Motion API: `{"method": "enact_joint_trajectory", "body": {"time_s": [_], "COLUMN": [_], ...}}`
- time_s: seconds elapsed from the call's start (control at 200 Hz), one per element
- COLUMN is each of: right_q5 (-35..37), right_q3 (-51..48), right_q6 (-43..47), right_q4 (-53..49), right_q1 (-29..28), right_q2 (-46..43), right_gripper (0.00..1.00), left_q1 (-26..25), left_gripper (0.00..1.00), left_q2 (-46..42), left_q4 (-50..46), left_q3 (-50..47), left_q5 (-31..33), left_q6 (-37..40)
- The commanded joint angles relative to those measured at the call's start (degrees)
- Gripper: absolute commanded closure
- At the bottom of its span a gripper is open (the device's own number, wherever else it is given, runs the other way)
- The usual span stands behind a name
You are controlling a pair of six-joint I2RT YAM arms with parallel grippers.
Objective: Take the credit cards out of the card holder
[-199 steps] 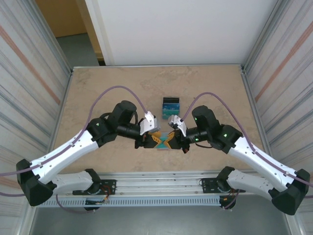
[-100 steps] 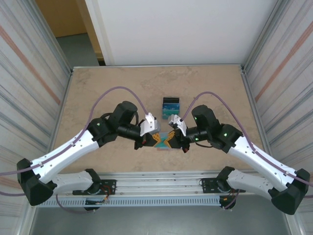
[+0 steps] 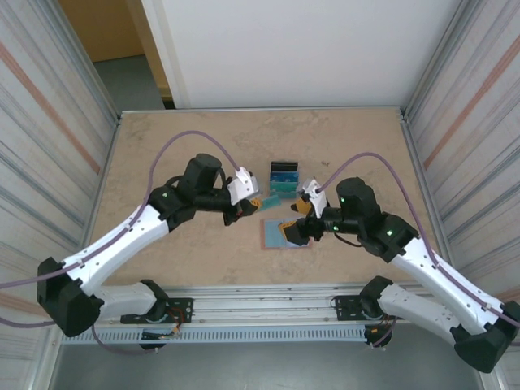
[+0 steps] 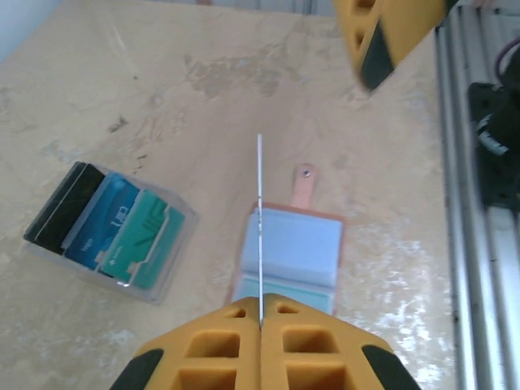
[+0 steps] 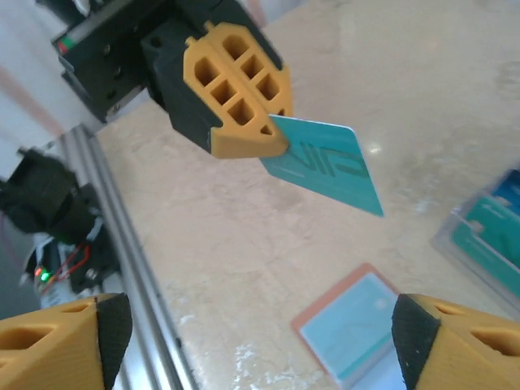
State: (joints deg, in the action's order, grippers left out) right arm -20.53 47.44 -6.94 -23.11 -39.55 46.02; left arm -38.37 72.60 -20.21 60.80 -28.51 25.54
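The card holder (image 3: 283,236) lies open on the table, pinkish leather with light-blue panels (image 4: 294,258) and its snap tab (image 4: 302,184) pointing right. My left gripper (image 3: 253,204) hangs above and left of it, shut on a teal credit card (image 5: 327,162) that shows edge-on (image 4: 260,213) between the orange fingers (image 5: 236,88). My right gripper (image 3: 296,223) is over the holder's right edge, jaws wide open with nothing between them (image 5: 260,341). Another teal card sits in the holder's pocket (image 5: 354,327).
A clear stand with a black back (image 3: 283,176) holds blue and teal cards (image 4: 110,231) just behind the card holder. The aluminium rail (image 4: 467,211) runs along the table's near edge. Open table surface lies to the left and right.
My right gripper has opened and drawn back to the right. My left gripper has shut on the teal card and moved toward the back of the table with it. The card holder now lies flat and open.
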Motion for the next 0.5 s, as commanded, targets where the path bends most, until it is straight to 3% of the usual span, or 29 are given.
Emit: {"method": "enact_joint_trajectory", "body": {"time_s": [0.0,0.261,0.496], "right_q5": [7.6,20.4,24.6], "right_q3": [-1.0,-1.3,0.5], "right_q6": [-4.7,-11.3,-17.2], "right_q4": [0.7,-1.5,-5.1], "right_q1": [1.5,3.4,5.9], "right_q2": [-1.6,-1.8,0.6], "right_gripper": [0.13,0.03,0.01], "left_q1": [0.9,2.9,3.8], "left_gripper": [1.00,1.00,1.00], "left_q2": [3.7,14.8,22.5], "left_q4": [4.8,6.5,6.4], "left_q3": [2.9,9.7,14.6], "left_q5": [0.6,-2.2,-3.3], "left_q6": [4.2,8.8,13.5]}}
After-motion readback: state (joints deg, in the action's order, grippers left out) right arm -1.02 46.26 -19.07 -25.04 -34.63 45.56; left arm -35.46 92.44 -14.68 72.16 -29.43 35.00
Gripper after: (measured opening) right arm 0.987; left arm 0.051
